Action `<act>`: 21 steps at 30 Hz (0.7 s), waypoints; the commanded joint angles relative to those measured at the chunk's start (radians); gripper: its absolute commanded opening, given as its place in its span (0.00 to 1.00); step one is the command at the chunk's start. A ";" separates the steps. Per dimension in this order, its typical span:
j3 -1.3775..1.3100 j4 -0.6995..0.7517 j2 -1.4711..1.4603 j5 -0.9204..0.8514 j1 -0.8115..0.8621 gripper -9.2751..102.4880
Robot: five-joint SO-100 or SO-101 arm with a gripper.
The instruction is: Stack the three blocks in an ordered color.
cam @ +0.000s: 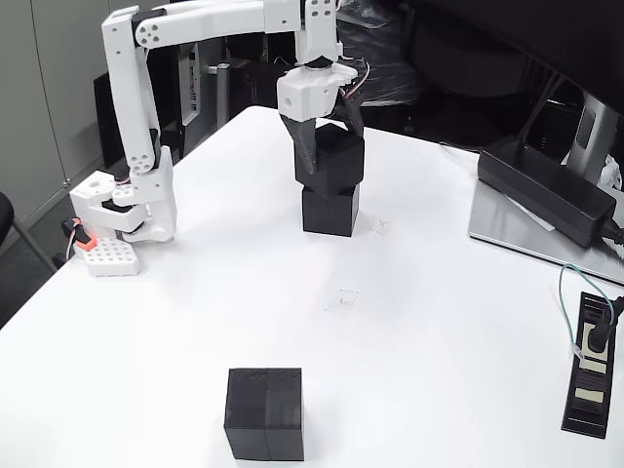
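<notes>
In the fixed view, the black two-finger gripper (327, 146) on the white plastic arm (195, 39) comes straight down and pinches a matte black cube (331, 158) between its dark fingers. That held cube sits twisted, its corners turned off line from the second matte black cube (330, 209) directly under it; the two touch, forming a short upright stack on the smooth white counter (439, 331). The third matte black cube (264, 413), faint seams on its faces, stands alone near the front edge, well apart. A long black adapter box (546, 193) lies at right.
</notes>
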 commanded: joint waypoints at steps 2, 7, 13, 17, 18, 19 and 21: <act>-0.018 -0.008 0.005 0.002 0.005 0.36; -0.020 -0.006 0.008 -0.003 0.005 0.36; -0.003 -0.008 0.002 -0.003 0.008 0.36; -0.003 -0.008 0.002 0.002 0.005 0.36; -0.005 -0.008 0.002 0.002 0.005 0.36; -0.008 -0.009 0.002 -0.003 0.005 0.36; -0.014 -0.009 0.000 -0.005 0.005 0.36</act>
